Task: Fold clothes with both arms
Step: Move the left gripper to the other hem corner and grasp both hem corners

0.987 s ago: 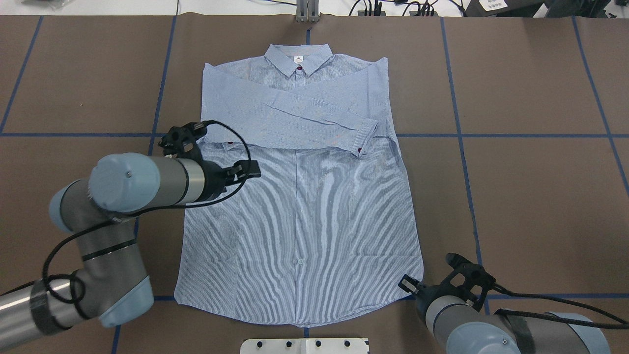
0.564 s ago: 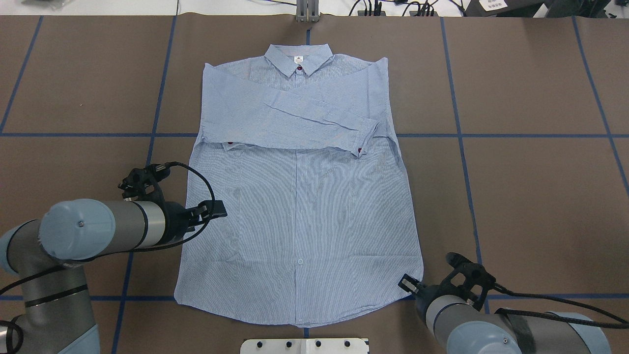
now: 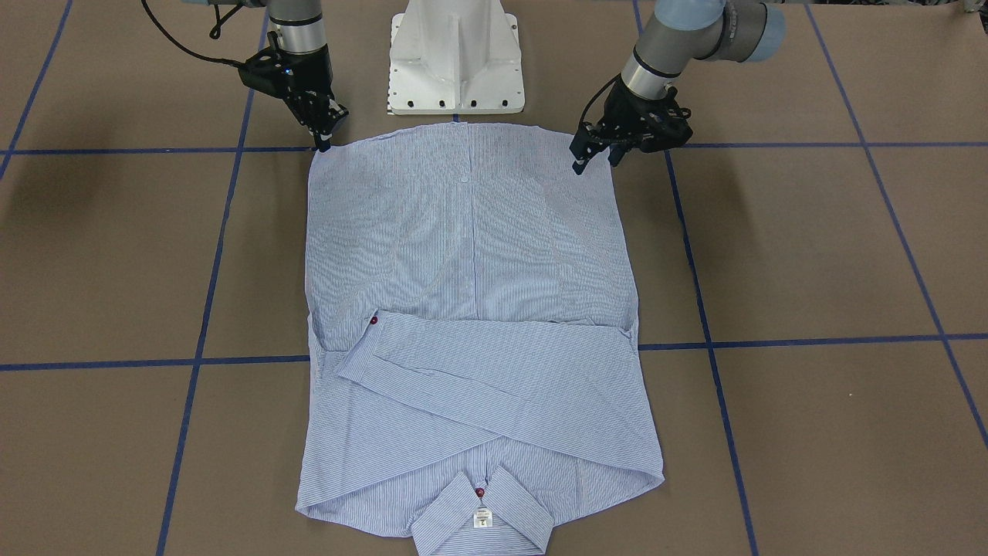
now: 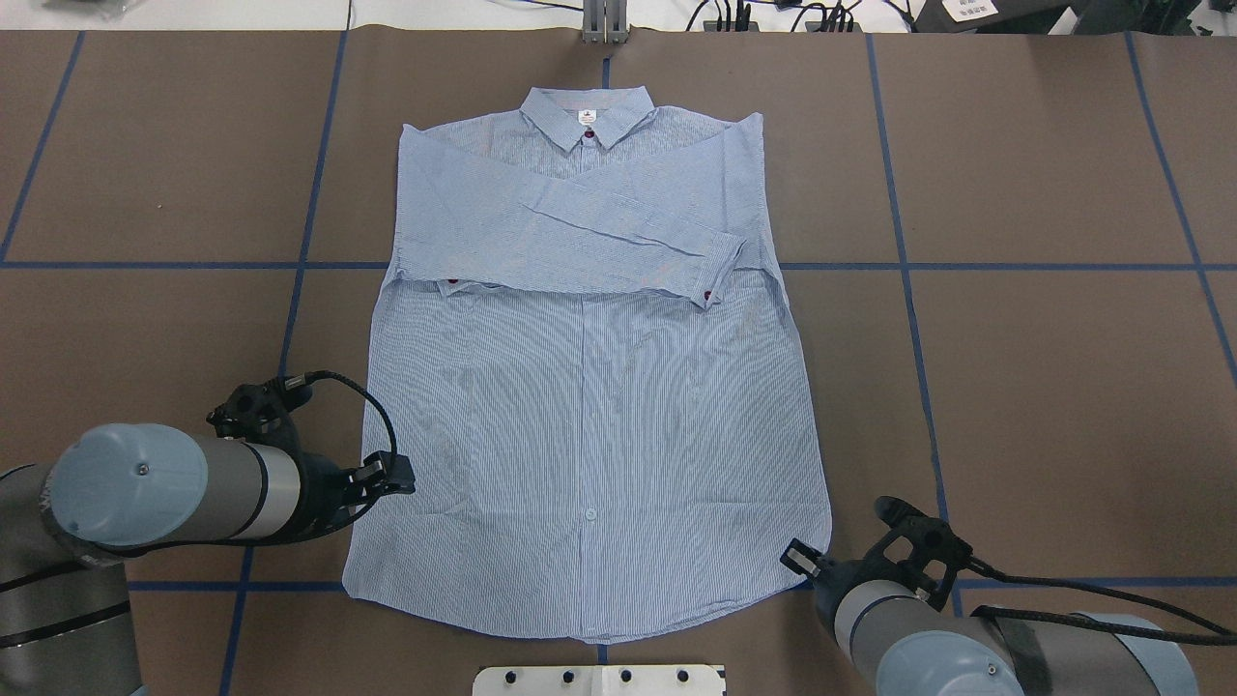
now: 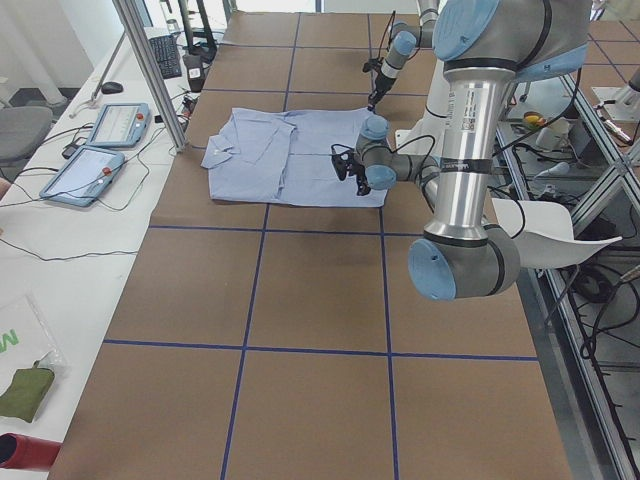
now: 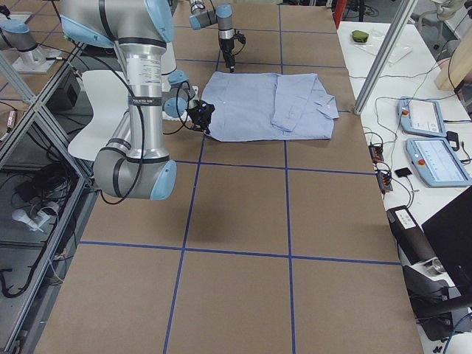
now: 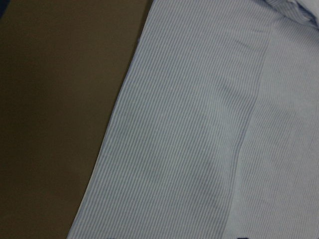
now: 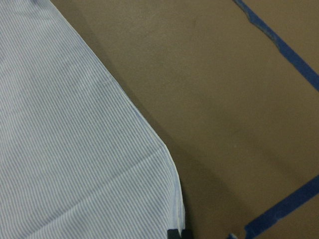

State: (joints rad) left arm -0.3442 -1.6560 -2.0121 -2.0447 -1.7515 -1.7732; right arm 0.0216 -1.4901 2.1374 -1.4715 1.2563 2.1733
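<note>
The light blue striped shirt (image 4: 599, 387) lies flat and face up, collar at the far side, with both sleeves folded across the chest. My left gripper (image 4: 396, 476) is open and hovers over the shirt's left side edge, just above the hem corner. It also shows in the front view (image 3: 594, 162), and the left wrist view shows that edge of the shirt (image 7: 199, 124). My right gripper (image 4: 794, 559) sits at the right hem corner, its fingers drawn together on the corner as seen in the front view (image 3: 322, 143). The right wrist view shows the same corner (image 8: 75, 149).
The white pedestal base (image 3: 455, 54) stands just behind the hem. Blue tape lines (image 4: 899, 266) cross the brown table cover. An aluminium post (image 4: 604, 19) stands past the collar. Tablets (image 5: 100, 150) and cables lie on a side table.
My left arm has pulled back toward the robot along the shirt's left edge, from the folded sleeve down to near the hem. The right arm and the shirt have not moved.
</note>
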